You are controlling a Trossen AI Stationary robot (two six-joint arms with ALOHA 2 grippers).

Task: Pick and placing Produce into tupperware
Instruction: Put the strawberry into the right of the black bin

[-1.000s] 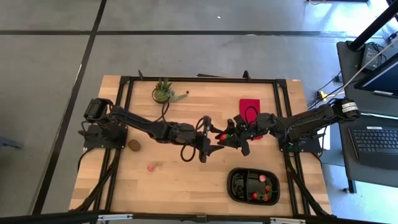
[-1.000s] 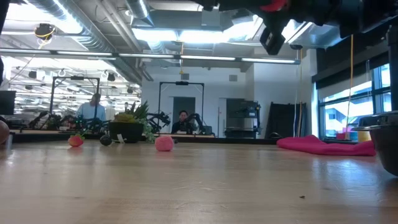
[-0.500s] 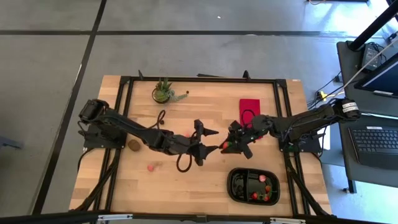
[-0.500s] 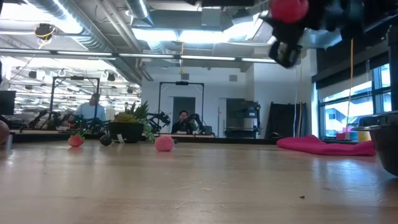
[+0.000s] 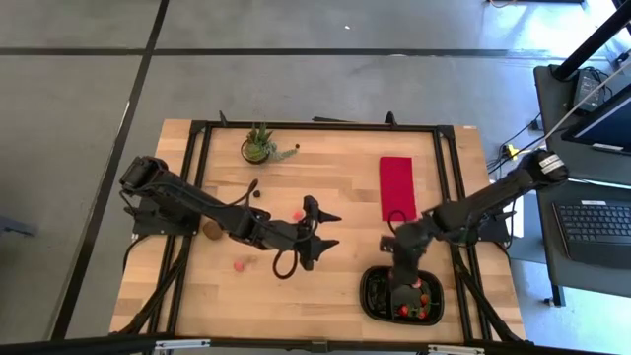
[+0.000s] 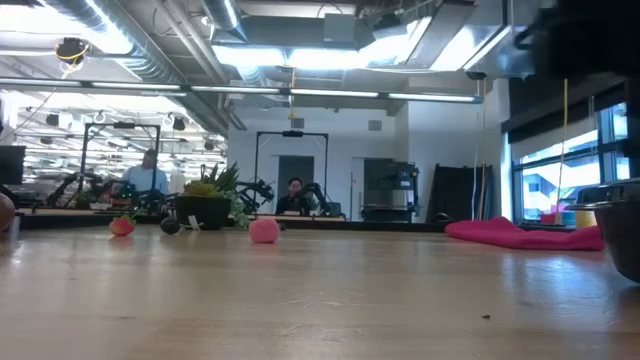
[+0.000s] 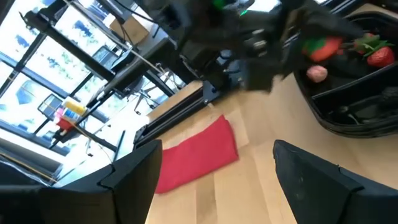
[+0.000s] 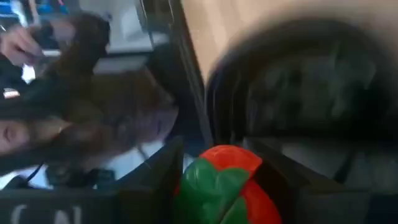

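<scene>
One red, green-topped strawberry piece (image 8: 221, 183) sits clenched in your right gripper (image 5: 402, 258) above the black two-compartment plastic tray (image 5: 372, 296) by the worktop's near edge. Lower into a compartment before releasing. Left gripper (image 5: 323, 229) waits spread, mid-worktop.

Wooden table (image 5: 296, 286), black frame rails along edges. Potted green plant (image 5: 259, 145) near top-left corner of table in high view; same plant at left of centre in low view (image 6: 212, 200). Flat red cloth (image 5: 396, 186) upper right of table, right of centre; at right edge in low view (image 6: 520, 233); lower middle in left wrist view (image 7: 198, 152). Laptop (image 5: 596, 222) on side stand, right edge of high view. Person seated in background, centre of low view (image 6: 294, 196); another at left (image 6: 148, 177).
</scene>
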